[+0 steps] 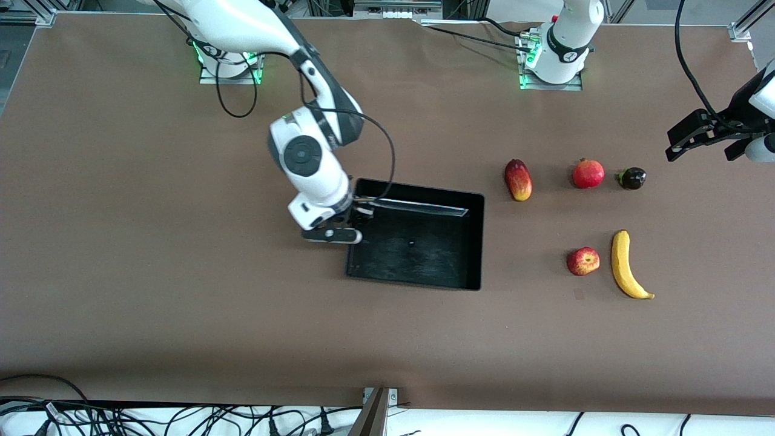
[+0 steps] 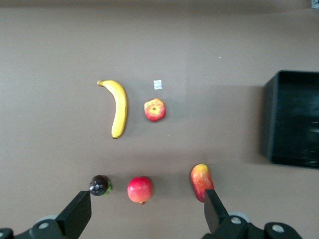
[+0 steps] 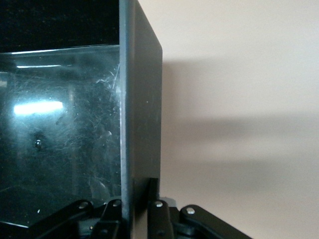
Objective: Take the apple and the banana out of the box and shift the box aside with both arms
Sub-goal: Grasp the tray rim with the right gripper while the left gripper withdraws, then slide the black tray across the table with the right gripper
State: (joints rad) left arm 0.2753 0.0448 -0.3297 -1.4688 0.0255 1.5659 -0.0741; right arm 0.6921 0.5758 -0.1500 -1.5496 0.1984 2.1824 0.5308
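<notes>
R gripper point(image 1: 353, 225) is clenched on the wall of the black tray point(image 1: 424, 275) at the tray's end toward the right arm; in the R wrist view the wall point(image 3: 141, 109) runs straight down betw. the fingers point(image 3: 152, 191), one inside, one outside. Tray is held up over mid-table. L gripper point(image 1: 702, 140) hangs w/ jaws spread wide and nothing in them, up over the table's edge at the left arm's end, waiting. Apple point(image 1: 583, 261) lies just beside the banana point(image 1: 628, 266), apart from the tray, both well clear of either gripper. Mango point(image 1: 518, 180), pomegranate point(image 1: 588, 174) and a small dark fruit point(image 1: 632, 178) sit in a row farther from the front cam.
</notes>
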